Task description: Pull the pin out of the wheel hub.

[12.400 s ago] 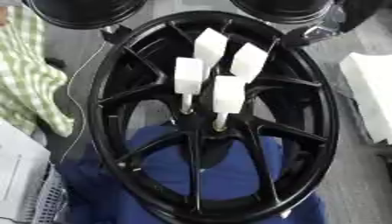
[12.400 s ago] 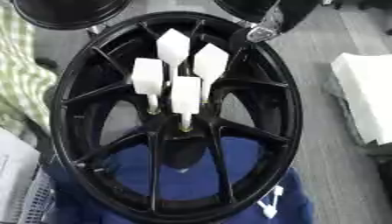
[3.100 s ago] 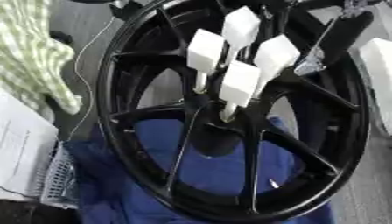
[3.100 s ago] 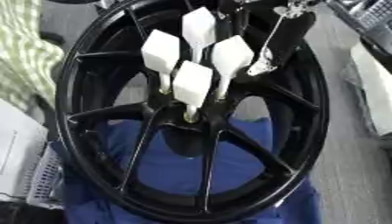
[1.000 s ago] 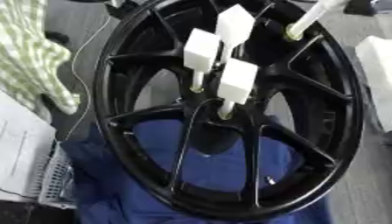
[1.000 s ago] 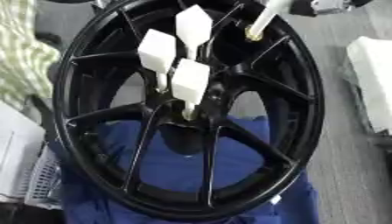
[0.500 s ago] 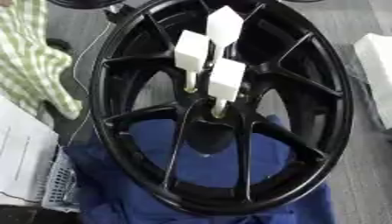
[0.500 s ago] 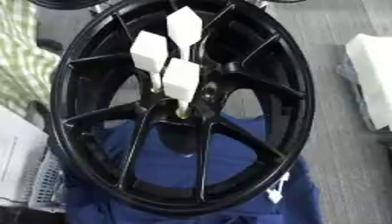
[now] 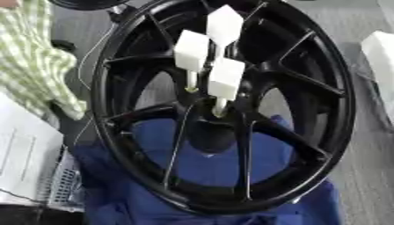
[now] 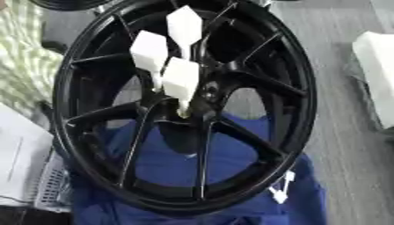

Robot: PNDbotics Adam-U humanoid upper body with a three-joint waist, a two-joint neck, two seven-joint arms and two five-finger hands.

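Three white-headed pins (image 9: pixel 209 57) in wheel hub (image 9: pixel 215 112)

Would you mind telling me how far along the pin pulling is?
Done: one pin is gone; four stood in the wheel hub earlier, three white-headed pins stand there now. In hand: nothing, since no robot hand shows in either view. Left: those three pins, if all must come out.

Place: workshop or garage bay | Evidence: big black alloy wheel (image 9: pixel 223 110) lying flat across a blue cloth (image 9: pixel 223 162), white-headed pins (image 9: pixel 225 79) standing in its hub | Floor: streaked grey flooring (image 10: pixel 338 110) | Also: another dark rim (image 9: pixel 89 3) at the top edge, white box (image 10: pixel 375 74) on the right | Robot hands: none showing
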